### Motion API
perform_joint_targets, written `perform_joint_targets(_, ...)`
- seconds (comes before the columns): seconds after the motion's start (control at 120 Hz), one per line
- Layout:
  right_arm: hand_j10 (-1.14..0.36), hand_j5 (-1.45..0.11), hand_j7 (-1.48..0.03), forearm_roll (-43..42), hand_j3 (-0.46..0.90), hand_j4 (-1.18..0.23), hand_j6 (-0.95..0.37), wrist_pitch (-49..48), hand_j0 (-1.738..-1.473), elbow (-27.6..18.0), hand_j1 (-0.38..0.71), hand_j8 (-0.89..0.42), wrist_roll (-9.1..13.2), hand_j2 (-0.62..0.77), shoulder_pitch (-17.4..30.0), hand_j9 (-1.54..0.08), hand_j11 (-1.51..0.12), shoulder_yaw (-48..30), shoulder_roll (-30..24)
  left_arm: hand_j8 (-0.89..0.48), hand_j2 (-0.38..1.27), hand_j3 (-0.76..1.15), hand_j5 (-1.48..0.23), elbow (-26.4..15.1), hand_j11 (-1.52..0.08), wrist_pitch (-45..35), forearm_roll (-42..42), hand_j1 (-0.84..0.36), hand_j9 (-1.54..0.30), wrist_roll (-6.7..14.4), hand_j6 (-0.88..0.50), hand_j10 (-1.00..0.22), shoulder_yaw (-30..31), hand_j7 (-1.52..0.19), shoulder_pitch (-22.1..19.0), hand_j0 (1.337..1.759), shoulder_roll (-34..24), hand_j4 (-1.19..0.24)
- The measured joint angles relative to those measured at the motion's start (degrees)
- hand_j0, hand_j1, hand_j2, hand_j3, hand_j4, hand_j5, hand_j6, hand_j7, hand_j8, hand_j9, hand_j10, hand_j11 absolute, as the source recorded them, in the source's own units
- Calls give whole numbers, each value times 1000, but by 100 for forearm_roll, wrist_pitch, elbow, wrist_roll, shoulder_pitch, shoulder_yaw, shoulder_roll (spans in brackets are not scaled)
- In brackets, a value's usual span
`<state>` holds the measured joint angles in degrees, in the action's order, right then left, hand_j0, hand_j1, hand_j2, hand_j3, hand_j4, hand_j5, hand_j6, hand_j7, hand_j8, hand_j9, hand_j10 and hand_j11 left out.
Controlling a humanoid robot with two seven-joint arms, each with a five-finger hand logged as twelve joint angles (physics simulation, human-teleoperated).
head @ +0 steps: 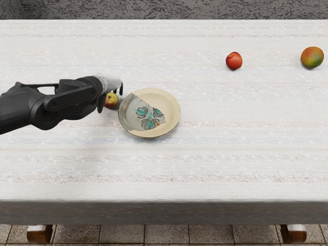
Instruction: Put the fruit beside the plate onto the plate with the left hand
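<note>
We see the left hand (pixel 106 88) poised over a small fruit (pixel 111 100), which sits on the desk (pixel 205 154) just left of the plate (pixel 171 110). Its fingers (pixel 100 103) hang apart on either side of the fruit, not clamped on it. We judge they are set to close and carry it rightward onto the plate.

The pale, textured table (pixel 205 164) carries a cream plate (pixel 171 105) with a teal pattern, and a small red-yellow fruit (pixel 111 100) lies just beside the plate's left rim. Well apart, toward the far right, lie a red apple (pixel 233 60) and a mango (pixel 312 57).
</note>
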<state>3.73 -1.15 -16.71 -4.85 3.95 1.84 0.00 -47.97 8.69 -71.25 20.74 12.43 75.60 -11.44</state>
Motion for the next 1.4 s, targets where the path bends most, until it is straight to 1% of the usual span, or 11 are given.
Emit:
perform_joint_targets(0.117,-36,-47,-47,0,0,-36,-36,-6,-1658,1,-305,-36,-1,-8,0,-47,-47,0,0,-391,80,0,-506,47,-506,-2,-1,-116,-506,0,-391,-390,50,-506,-2,1658,37,-391)
perform_joint_targets(0.392,-36,-47,-47,-3,0,-36,-36,-8,-1658,1,-305,-36,0,-8,0,-47,-47,0,0,-521,117,0,-668,85,-676,-9,-2,-265,-676,0,-499,-521,147,-676,-11,1658,37,-526)
perform_joint_targets(0.542,-36,-47,-47,-4,0,-36,-36,-8,-1658,0,-305,-36,1,-8,0,-47,-47,0,0,-613,240,0,-795,117,-807,-21,-4,-317,-808,1,-452,-614,217,-808,-19,1656,37,-583)
perform_joint_targets(0.642,-36,-47,-47,-4,0,-36,-36,-9,-1658,1,-305,-36,1,-8,0,-47,-47,0,0,-598,248,0,-886,127,-906,-33,-4,-328,-907,3,-417,-669,236,-904,-28,1652,49,-543)
perform_joint_targets(0.717,-36,-47,-47,-4,0,-36,-36,-9,-1658,1,-305,-36,1,-8,0,-47,-47,0,0,-581,167,0,-955,154,-978,-28,-12,-299,-981,7,-409,-714,247,-975,-31,1649,99,-537)
perform_joint_targets(0.792,-36,-47,-47,-3,0,-36,-36,-10,-1658,1,-305,-36,1,-8,0,-47,-47,0,0,-531,439,0,-1030,216,-1038,-15,-16,-385,-1043,11,-340,-745,247,-1039,-39,1645,169,-499)
perform_joint_targets(0.833,-36,-47,-47,-4,0,-36,-36,-10,-1658,1,-305,-36,1,-8,0,-47,-47,0,0,-538,456,0,-1055,237,-1060,-17,-14,-395,-1064,9,-341,-762,245,-1059,-36,1646,172,-491)
perform_joint_targets(0.942,-36,-47,-47,-4,0,-36,-36,-9,-1658,1,-305,-36,1,-8,0,-47,-47,0,0,-537,341,0,-1127,261,-1119,11,58,-339,-1119,-2,-325,-793,249,-1119,30,1644,168,-463)
perform_joint_targets(1.117,-36,-47,-47,-4,0,-36,-36,-10,-1658,1,-305,-36,1,-8,0,-47,-47,0,0,-524,407,0,-1186,265,-1178,49,395,-351,-1172,-206,-324,-816,246,-1180,171,1643,76,-429)
perform_joint_targets(1.217,-36,-47,-47,-4,0,-36,-36,-13,-1658,1,-305,-36,1,-7,0,-47,-47,0,0,-539,393,0,-1206,269,-1198,55,642,-341,-1189,-344,-297,-822,234,-1192,429,1642,35,-418)
perform_joint_targets(1.4,-36,-47,-47,-4,0,-36,-36,-16,-1658,1,-305,-36,0,-7,0,-47,-47,0,0,-566,318,0,-1235,237,-1212,57,926,-296,-1201,-435,-311,-832,205,-1196,863,1643,-10,-419)
